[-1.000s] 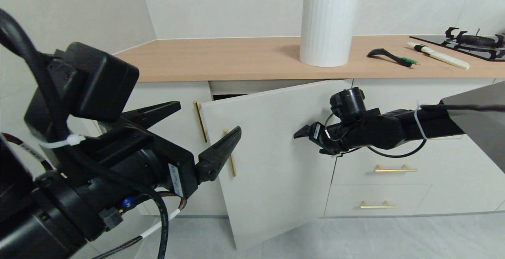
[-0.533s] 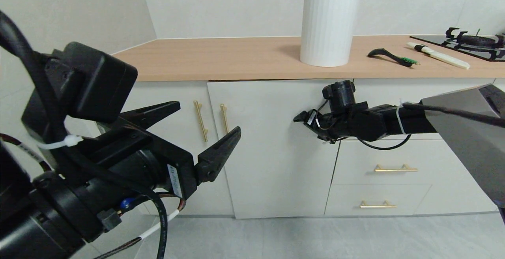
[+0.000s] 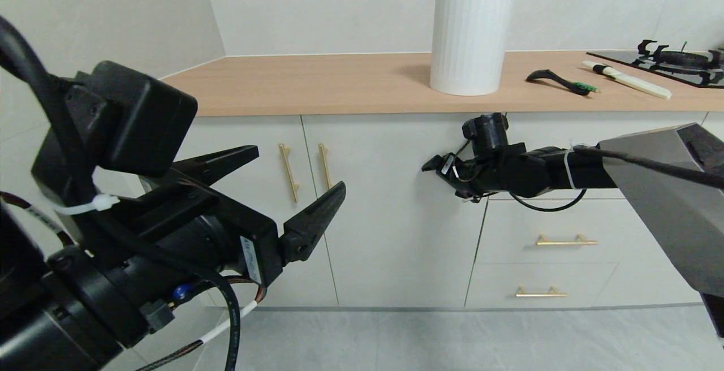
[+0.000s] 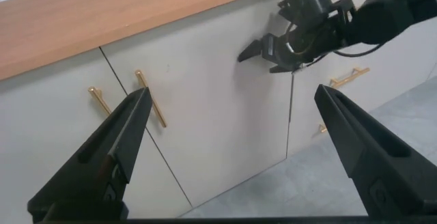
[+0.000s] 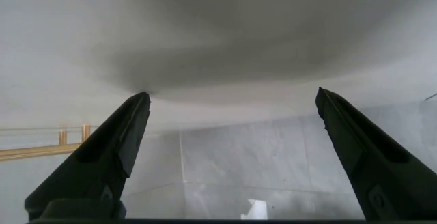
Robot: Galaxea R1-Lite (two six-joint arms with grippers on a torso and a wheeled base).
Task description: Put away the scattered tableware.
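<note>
Stretching across the head view, a wooden countertop sits above pale cabinets, and the cabinet door with the gold bar handle is closed. A tall white ribbed canister stands upright on the counter. The scattered tableware lies to the right of it, between the canister and the stove. The larger piece is a long cream utensil, and nearer the canister is a smaller black-handled tool with a green tip.

Both pieces look light, rigid and thin (likely plastic, though this cannot be confirmed). They lie flat, so they may slide under a pinch. Mid-handle, gripped across the narrow width, looks like the best place to hold them.

The left gripper hangs in the foreground, well below and left of the tableware. Its jaws are spread wide and it holds nothing. The right gripper is extended to the closed door's face, under the counter edge. Its fingers are parted and empty. Whether they touch the door cannot be told.
</note>
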